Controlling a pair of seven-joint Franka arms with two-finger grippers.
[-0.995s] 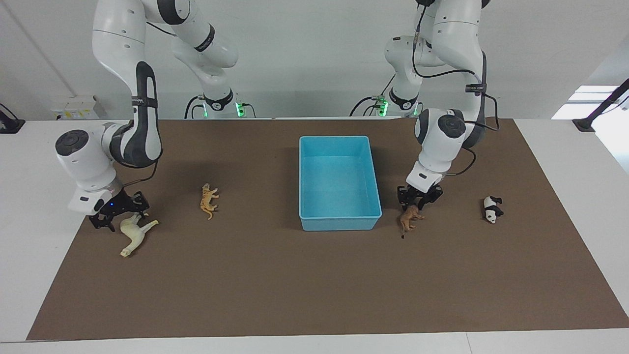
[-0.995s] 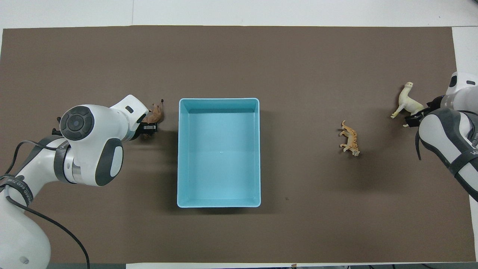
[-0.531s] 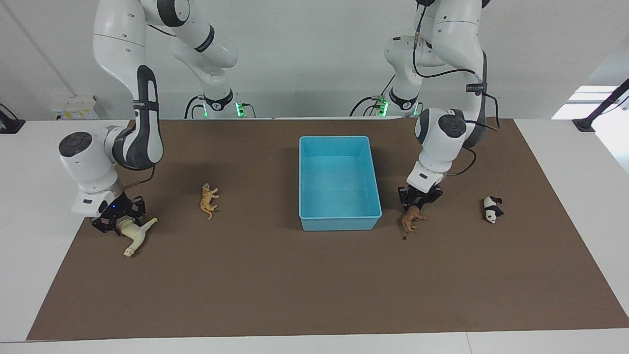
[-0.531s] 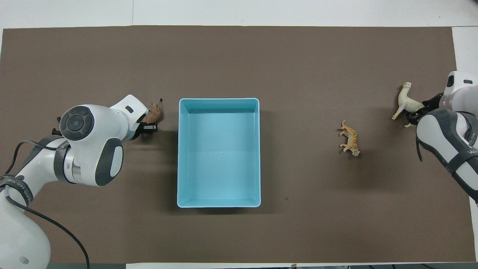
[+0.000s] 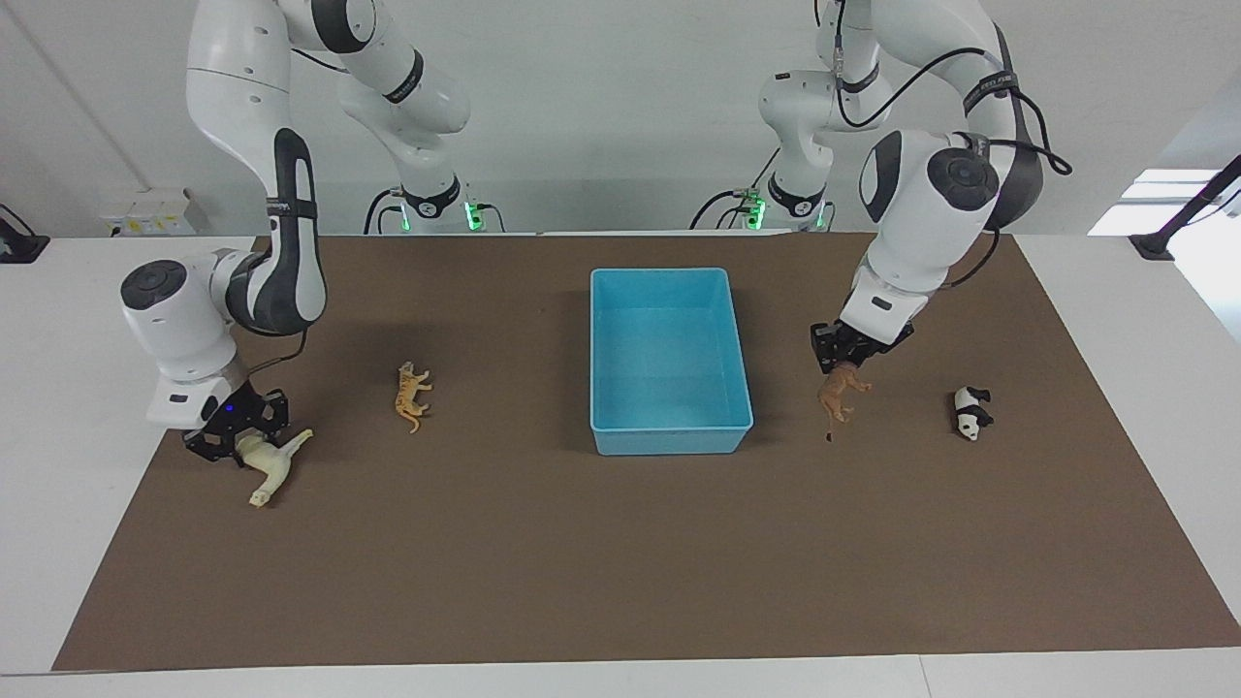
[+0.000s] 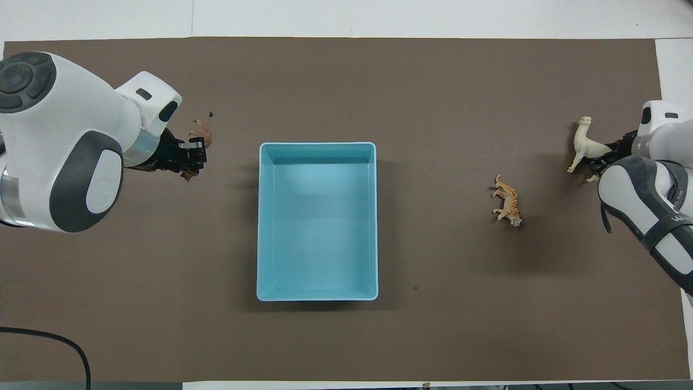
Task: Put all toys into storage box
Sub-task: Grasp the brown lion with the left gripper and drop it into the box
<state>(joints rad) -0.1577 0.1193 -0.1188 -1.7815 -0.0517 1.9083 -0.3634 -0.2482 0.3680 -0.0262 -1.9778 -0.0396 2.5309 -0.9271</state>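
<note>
The left end effector (image 5: 842, 363) pinches the brown lion (image 5: 838, 395) in the air beside the empty light-blue storage box (image 5: 671, 442) at mid-desk. The right end effector (image 5: 236, 433) pinches the cream long-necked figurine (image 5: 270, 463) near its desk edge. The orange tiger (image 5: 412, 396) and the panda (image 5: 970, 412) lie on the mat.

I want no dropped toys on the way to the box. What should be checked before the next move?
1. Left gripper shut on brown lion: ok.
2. Lion lifted off the mat: ok.
3. Lion over the storage box: not ok, it hangs beside it.
4. Box has room: ok, no toys in it.
5. Right gripper at the cream long-necked toy: ok; firm grip: cannot tell.
6. Orange tiger and panda out of the lion's likely path: ok.
</note>
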